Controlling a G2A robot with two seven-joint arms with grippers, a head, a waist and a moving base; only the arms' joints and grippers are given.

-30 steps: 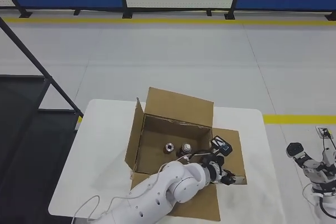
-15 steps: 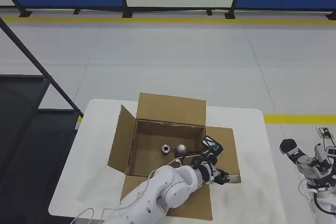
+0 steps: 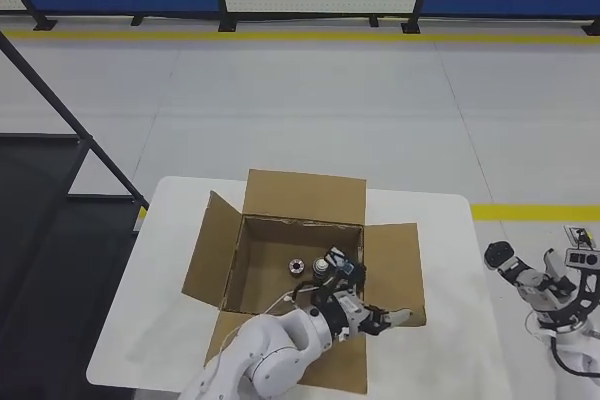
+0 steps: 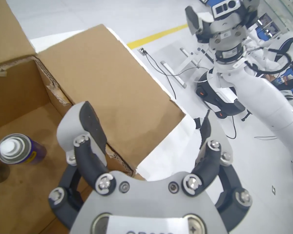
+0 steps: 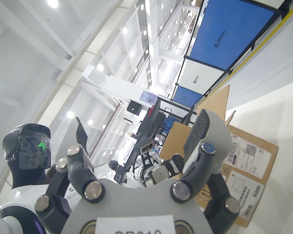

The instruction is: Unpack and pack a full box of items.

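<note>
An open cardboard box [image 3: 305,195] stands on the white table [image 3: 170,300] with all its flaps folded outward. On its floor stand a spray can [image 3: 322,266] and a small silver-topped can [image 3: 296,266]. My left gripper [image 3: 390,320] hovers open over the front corner of the box's right flap [image 3: 395,265]. In the left wrist view that gripper [image 4: 146,115] straddles the flap [image 4: 100,74] without touching it, and the spray can [image 4: 17,148] stands beside it. My right gripper [image 3: 525,265] is open, off the table to the right, and in its own view the gripper [image 5: 141,118] points upward.
A dark metal rack [image 3: 40,200] stands left of the table. Bare tabletop lies to the left of the box and along the right edge [image 3: 450,300]. The box's labelled outer side [image 5: 244,171] faces the right arm.
The box has turned square to the table and shifted left, with its left flap swung further out. My left gripper moved left along the right flap. The right arm drifted left and up.
</note>
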